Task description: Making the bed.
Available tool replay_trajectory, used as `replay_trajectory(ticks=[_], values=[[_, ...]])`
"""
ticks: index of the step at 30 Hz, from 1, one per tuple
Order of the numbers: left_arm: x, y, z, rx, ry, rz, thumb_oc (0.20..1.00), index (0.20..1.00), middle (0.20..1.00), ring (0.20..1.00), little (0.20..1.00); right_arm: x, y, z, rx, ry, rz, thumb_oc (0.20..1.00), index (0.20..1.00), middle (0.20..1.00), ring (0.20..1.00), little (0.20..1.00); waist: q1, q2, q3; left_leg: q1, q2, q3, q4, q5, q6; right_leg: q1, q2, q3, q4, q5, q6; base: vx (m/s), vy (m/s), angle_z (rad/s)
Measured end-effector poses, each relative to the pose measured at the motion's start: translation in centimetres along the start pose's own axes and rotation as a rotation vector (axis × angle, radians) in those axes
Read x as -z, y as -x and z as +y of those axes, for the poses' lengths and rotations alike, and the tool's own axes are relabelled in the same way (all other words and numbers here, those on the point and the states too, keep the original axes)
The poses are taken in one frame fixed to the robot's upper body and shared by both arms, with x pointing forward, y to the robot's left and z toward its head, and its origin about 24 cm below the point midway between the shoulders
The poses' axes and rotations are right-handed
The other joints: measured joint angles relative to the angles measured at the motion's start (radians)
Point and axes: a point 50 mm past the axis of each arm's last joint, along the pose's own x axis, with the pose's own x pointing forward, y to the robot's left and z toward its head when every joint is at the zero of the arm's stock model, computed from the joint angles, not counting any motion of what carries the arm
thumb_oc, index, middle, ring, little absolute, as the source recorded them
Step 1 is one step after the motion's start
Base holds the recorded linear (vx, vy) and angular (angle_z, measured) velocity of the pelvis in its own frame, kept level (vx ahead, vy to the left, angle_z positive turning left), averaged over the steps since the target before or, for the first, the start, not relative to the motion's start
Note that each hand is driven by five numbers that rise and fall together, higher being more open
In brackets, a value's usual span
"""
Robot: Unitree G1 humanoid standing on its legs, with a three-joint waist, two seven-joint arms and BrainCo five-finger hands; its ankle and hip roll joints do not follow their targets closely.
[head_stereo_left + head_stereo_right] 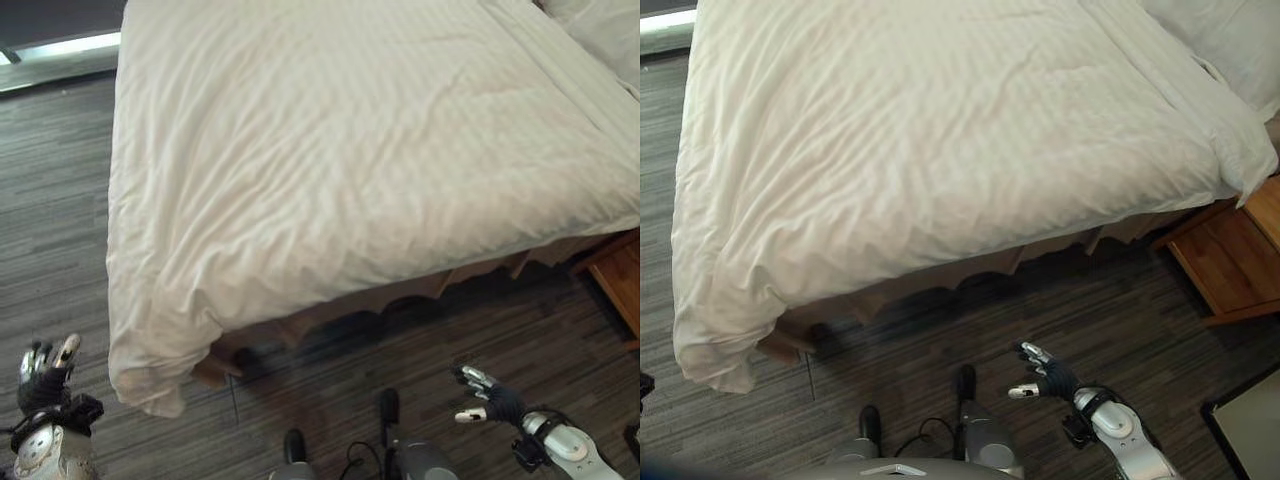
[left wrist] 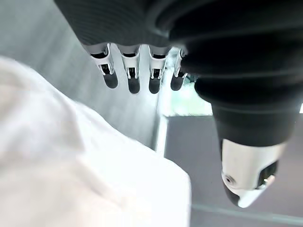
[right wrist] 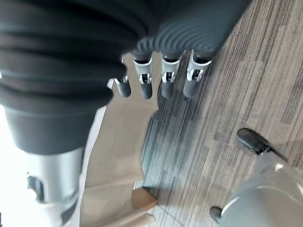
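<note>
A white duvet (image 1: 350, 150) lies spread over the bed, with light wrinkles. Its near corner (image 1: 150, 380) droops over the bed's end almost to the floor. White pillows (image 1: 1230, 40) lie at the far right. My left hand (image 1: 45, 375) hovers over the floor at the lower left, fingers straight and empty, a little short of the drooping corner. My right hand (image 1: 1045, 375) is low over the floor at the lower right, fingers relaxed and empty, clear of the bed. In the left wrist view the duvet (image 2: 71, 165) shows past my fingers (image 2: 134, 80).
A beige bed skirt (image 1: 400, 295) hangs below the duvet along the near side. A wooden nightstand (image 1: 1230, 250) stands at the right by the bed's head. Dark wood-look planks cover the floor on the left and in front.
</note>
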Motion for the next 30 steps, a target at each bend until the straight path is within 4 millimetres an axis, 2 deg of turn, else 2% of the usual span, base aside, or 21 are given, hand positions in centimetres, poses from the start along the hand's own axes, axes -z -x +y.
replay_trajectory(ticks=[1,2,3,7,9,10,13,14,16,17,19,24,30], values=[[-0.5,0.1,-0.6,0.026,0.014,-0.029,1.000,1.000,1.000,1.000,1.000,0.0,0.0,0.0,0.000,0.000,0.000,1.000,1.000,1.000,1.000,1.000,0.000,0.006,-0.007,0.003,0.001,0.003,0.000,0.000,-0.001,0.002,0.000,0.001,0.000,0.000,0.000,0.06,-0.006,-0.07],[-2.0,0.7,-2.5,0.109,0.072,-0.111,1.000,1.000,1.000,1.000,1.000,0.0,0.0,0.1,-0.002,0.015,0.005,1.000,1.000,1.000,1.000,1.000,0.001,0.011,-0.007,0.017,0.002,0.004,0.000,-0.001,0.000,0.017,0.000,0.001,0.000,0.000,0.000,0.04,-0.009,0.01],[-2.8,1.2,-3.6,0.175,0.074,-0.160,1.000,1.000,1.000,1.000,1.000,0.2,0.1,0.2,-0.004,0.020,0.013,1.000,1.000,1.000,1.000,1.000,0.002,0.016,-0.014,0.022,0.001,0.002,0.000,-0.002,0.001,0.023,0.000,0.000,0.000,-0.001,0.000,0.03,-0.005,0.04],[-3.8,1.2,-5.5,0.235,0.108,-0.219,1.000,1.000,1.000,1.000,1.000,0.4,0.3,0.2,-0.007,0.031,0.023,1.000,1.000,1.000,1.000,1.000,-0.005,0.054,-0.055,0.029,0.000,-0.001,-0.005,-0.005,0.005,0.031,-0.004,-0.001,-0.001,-0.011,0.003,0.04,-0.004,0.02],[-3.8,1.5,-7.1,0.308,0.117,-0.222,1.000,1.000,1.000,1.000,1.000,0.9,0.5,0.5,-0.016,0.037,0.042,1.000,1.000,1.000,1.000,1.000,-0.005,0.063,-0.072,0.027,0.000,-0.006,-0.006,-0.005,0.005,0.031,-0.006,-0.003,-0.001,-0.012,0.002,0.03,0.000,0.05],[-3.3,2.0,-8.8,0.386,0.119,-0.199,1.000,1.000,1.000,1.000,1.000,0.9,0.5,0.5,-0.017,0.044,0.044,1.000,1.000,1.000,1.000,1.000,-0.006,0.066,-0.078,0.027,-0.001,-0.007,-0.006,-0.005,0.005,0.031,-0.007,-0.003,-0.001,-0.012,0.001,0.03,0.009,0.03],[-2.5,2.3,-10.3,0.445,0.161,-0.172,1.000,1.000,1.000,1.000,1.000,0.8,0.5,0.5,-0.015,0.044,0.043,1.000,1.000,1.000,1.000,1.000,-0.011,0.062,-0.082,0.026,-0.006,-0.007,-0.006,-0.003,0.007,0.029,-0.007,0.000,-0.001,-0.012,0.001,0.01,0.003,0.00],[-2.0,2.6,-11.4,0.496,0.166,-0.147,1.000,1.000,1.000,1.000,1.000,0.8,0.5,0.6,-0.021,0.045,0.043,1.000,1.000,1.000,1.000,1.000,-0.008,0.057,-0.086,0.024,-0.006,-0.005,-0.006,-0.002,0.009,0.026,-0.008,0.001,-0.001,-0.012,0.001,0.02,0.004,-0.06],[-1.7,2.8,-12.0,0.530,0.174,-0.133,1.000,1.000,1.000,1.000,1.000,0.8,0.5,0.6,-0.019,0.044,0.042,1.000,1.000,1.000,1.000,1.000,-0.025,0.045,-0.094,0.014,-0.006,0.005,-0.006,-0.001,0.010,0.011,-0.008,0.005,-0.001,-0.011,0.002,0.03,0.015,-0.10],[-0.9,3.2,-12.7,0.558,0.177,-0.095,1.000,1.000,1.000,1.000,1.000,0.9,0.5,0.6,-0.019,0.044,0.044,1.000,1.000,1.000,1.000,1.000,-0.036,0.039,-0.098,0.017,-0.009,0.007,-0.006,-0.001,0.010,0.012,-0.009,0.007,-0.001,-0.010,0.003,0.03,0.023,-0.10],[-0.2,3.5,-13.1,0.586,0.154,-0.062,1.000,1.000,1.000,1.000,1.000,1.0,0.7,0.6,-0.019,0.051,0.051,1.000,1.000,1.000,1.000,1.000,-0.060,0.038,-0.098,0.018,-0.012,0.010,-0.006,-0.002,0.010,0.011,-0.011,0.012,-0.001,-0.009,0.005,0.03,0.017,-0.07],[0.9,3.2,-13.8,0.588,0.142,-0.018,1.000,1.000,1.000,1.000,1.000,1.0,0.6,0.6,-0.022,0.052,0.051,1.000,1.000,1.000,1.000,1.000,-0.062,0.040,-0.097,0.025,-0.013,0.031,-0.006,-0.008,0.013,0.009,-0.008,0.030,-0.001,-0.005,0.011,0.01,0.005,-0.09],[1.7,3.1,-14.9,0.557,0.300,0.009,1.000,1.000,1.000,1.000,1.000,0.8,0.4,0.7,-0.026,0.055,0.043,1.000,1.000,1.000,1.000,1.000,-0.063,0.037,-0.097,0.012,-0.016,0.036,-0.006,-0.009,0.014,-0.008,-0.009,0.036,-0.001,-0.001,0.012,0.00,0.001,-0.03]])
